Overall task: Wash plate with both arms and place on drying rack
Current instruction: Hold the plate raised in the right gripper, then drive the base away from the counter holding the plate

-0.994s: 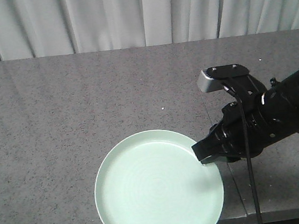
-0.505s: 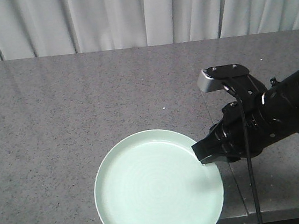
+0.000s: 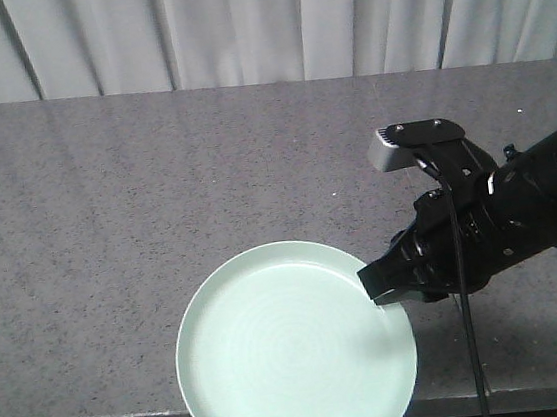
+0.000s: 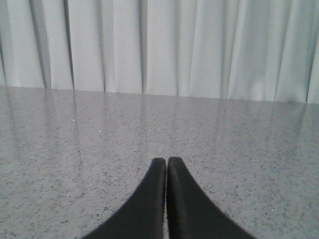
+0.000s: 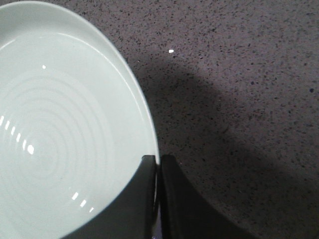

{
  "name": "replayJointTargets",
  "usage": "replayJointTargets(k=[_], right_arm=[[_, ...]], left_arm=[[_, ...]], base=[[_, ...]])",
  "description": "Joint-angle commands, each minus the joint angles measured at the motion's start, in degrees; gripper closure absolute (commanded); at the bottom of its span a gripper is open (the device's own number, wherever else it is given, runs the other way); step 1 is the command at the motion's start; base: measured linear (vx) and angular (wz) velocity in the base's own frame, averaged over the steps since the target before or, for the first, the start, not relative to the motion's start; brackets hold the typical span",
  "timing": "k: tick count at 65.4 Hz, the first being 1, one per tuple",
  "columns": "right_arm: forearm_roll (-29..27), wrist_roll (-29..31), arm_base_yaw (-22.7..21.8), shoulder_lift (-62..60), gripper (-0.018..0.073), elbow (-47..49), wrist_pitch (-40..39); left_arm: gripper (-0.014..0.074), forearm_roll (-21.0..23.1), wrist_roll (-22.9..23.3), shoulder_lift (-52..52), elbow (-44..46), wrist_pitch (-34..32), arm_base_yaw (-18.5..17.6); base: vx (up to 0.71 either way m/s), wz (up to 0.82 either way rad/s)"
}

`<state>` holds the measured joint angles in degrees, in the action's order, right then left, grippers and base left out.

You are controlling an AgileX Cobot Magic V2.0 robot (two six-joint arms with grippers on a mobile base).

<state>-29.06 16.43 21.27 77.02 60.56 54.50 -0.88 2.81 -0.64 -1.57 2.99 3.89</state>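
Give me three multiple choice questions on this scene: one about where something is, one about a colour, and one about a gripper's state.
1. Where does the right gripper grip the plate?
A. at its rim
B. at its centre
C. nowhere, it hangs clear of it

2. What colour is the plate?
A. red
B. pale mint green
C. black

3. How is the left gripper?
A. shut on the plate
B. wide open
C. shut with nothing in it

Answers:
1 A: the right wrist view shows its fingers closed either side of the rim.
2 B: the colour is plain in the front view.
3 C: its fingertips meet with nothing between them.
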Motion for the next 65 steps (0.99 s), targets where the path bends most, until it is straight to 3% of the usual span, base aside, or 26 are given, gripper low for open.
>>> replayJointTargets(k=[1,65], right_arm=[[-1.76,0.53,0.00,-1.77,0.0561,1.53,-1.67],[-1.76,0.53,0.00,-1.77,0.0561,1.53,-1.67]], left_arm=[[0.0603,0.39,0.19,-0.82,1.50,-4.26,-0.05],[0.0603,0.39,0.19,-0.82,1.50,-4.26,-0.05]], base=[[-0.04,0.19],[-0.06,0.37]])
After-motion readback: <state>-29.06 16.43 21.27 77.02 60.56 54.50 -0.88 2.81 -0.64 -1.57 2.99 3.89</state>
